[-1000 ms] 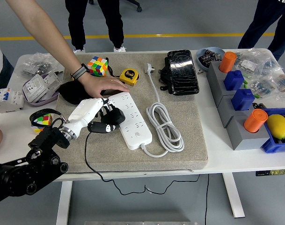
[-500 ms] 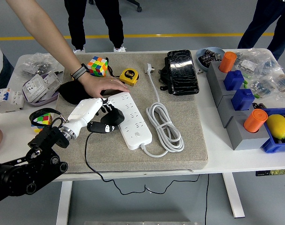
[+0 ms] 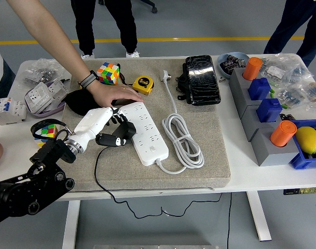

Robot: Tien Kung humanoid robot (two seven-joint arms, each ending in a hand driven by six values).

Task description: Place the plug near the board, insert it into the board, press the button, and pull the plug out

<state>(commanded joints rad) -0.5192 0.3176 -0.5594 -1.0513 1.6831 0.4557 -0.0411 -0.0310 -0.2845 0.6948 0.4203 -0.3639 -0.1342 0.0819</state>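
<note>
Almost no print can be read here. The yellow tape measure (image 3: pixel 142 83) has a round black label on its top face with small pale marks, but they are too small to read as letters or numbers. The white power strip (image 3: pixel 143 132) shows no readable marking. The packets in the clear bags (image 3: pixel 284 72) at the right carry some print, but it is blurred. On the grey breaker box (image 3: pixel 4 110) at the left edge nothing is legible.

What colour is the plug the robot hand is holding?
Black, like its cord. The plug shows in the head view, in the left robot hand beside the white board.
</note>
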